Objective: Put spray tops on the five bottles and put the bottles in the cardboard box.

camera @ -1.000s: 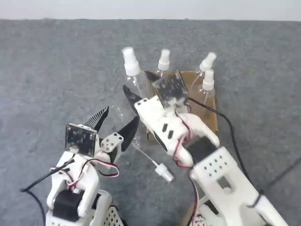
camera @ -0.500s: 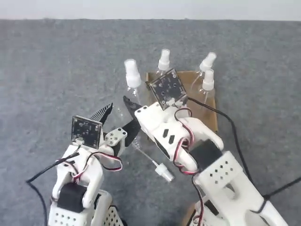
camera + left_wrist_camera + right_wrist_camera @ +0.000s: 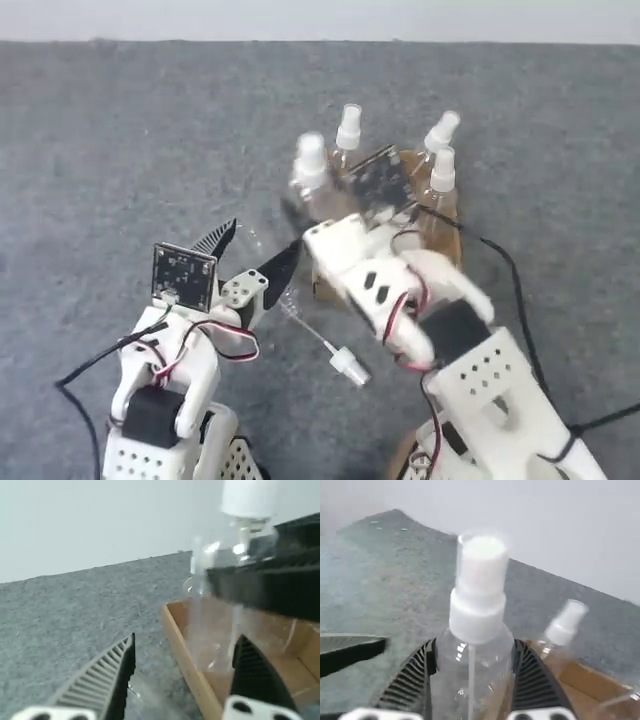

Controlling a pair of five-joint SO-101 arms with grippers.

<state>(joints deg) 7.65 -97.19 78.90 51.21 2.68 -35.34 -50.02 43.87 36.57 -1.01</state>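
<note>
The right gripper (image 3: 474,652) is closed on a capped bottle (image 3: 312,190), its two ribbed black fingers (image 3: 412,677) pressed against opposite sides of the clear body just under the shoulder. The white spray top stands upright above the jaws, with its dip tube running down inside the plastic. In the high view, this bottle sits at the left far corner of the cardboard box (image 3: 456,250). In the left wrist view, its lower part appears beyond the near box wall, but it is not possible to tell whether the base touches the box floor. Three other bottles (image 3: 441,180), each with a white top, stand upright in the box, close to the held one and to its right. The left gripper (image 3: 260,241) hangs well above the grey carpet (image 3: 120,140), just left of the box and apart from the held bottle. Its jaws are spread wide with nothing between them. A loose spray top (image 3: 349,366) with its long tube lies flat on the carpet between the two arms, nearer the camera than the box.
</note>
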